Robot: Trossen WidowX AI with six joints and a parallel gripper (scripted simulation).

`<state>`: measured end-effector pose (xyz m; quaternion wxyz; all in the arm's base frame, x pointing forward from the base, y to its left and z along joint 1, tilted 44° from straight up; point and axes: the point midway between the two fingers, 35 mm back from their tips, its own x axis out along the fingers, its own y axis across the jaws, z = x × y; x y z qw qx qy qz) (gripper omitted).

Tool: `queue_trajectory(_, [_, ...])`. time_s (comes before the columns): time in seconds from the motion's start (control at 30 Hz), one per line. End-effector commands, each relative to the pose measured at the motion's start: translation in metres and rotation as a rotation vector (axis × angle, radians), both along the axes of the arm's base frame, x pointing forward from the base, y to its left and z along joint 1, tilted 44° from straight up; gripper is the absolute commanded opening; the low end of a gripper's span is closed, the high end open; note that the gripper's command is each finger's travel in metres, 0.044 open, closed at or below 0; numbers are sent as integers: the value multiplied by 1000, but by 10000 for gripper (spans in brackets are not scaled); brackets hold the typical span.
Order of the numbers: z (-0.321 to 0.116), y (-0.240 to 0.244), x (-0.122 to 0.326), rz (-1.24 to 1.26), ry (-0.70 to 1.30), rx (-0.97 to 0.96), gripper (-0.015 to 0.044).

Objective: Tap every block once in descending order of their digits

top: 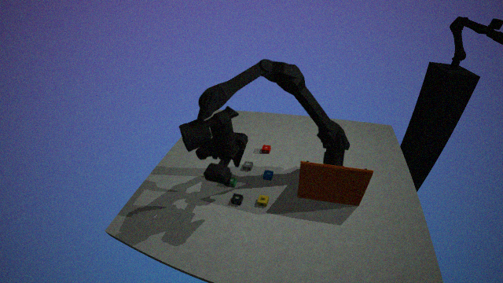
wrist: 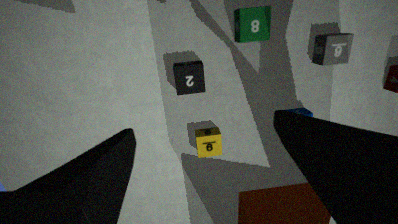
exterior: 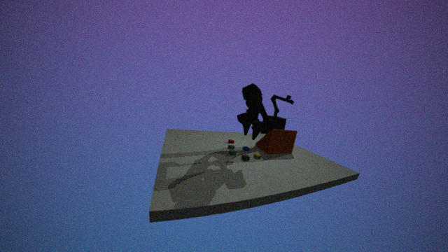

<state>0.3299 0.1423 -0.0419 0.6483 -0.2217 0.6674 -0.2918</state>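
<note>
My gripper (top: pixel 233 174) (exterior: pixel 249 136) (wrist: pixel 205 126) is open and empty, above the table. In the wrist view the yellow block (top: pixel 262 200) (exterior: pixel 257 156) (wrist: pixel 209 146) shows between and beyond the fingertips; its digit is barred, 6 or 9, hard to tell. The black block (top: pixel 236 199) (exterior: pixel 246 157) (wrist: pixel 189 78) shows 2. The green block (top: pixel 233 181) (exterior: pixel 232 152) (wrist: pixel 253 24) shows 8. The grey block (top: pixel 247 166) (exterior: pixel 231 147) (wrist: pixel 334 49) has a barred 6 or 9. The blue block (top: pixel 268 175) (exterior: pixel 246 148) (wrist: pixel 302 112) is mostly behind a finger in the wrist view. The red block (top: pixel 266 148) (exterior: pixel 231 141) (wrist: pixel 393 80) is cut off there.
An orange panel (top: pixel 334 185) (exterior: pixel 284 143) (wrist: pixel 280 206) stands upright near the arm's base, to the right of the yellow and blue blocks in the top view. The arm's shadow crosses the table (top: pixel 334 251) (exterior: pixel 280 175). A dark pedestal (top: pixel 436 118) with another arm stands behind the table.
</note>
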Motion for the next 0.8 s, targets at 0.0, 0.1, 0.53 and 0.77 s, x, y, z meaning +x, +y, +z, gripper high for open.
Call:
queue_trajectory(0.0, [1, 0, 1, 5, 2, -2, 400])
queue_trajectory(0.1, [9, -9, 12, 6, 1, -1, 400])
queue_trajectory(0.53, [39, -46, 48, 5, 0, -6, 400])
queue_trajectory(0.77, [39, -46, 48, 5, 0, -6, 400])
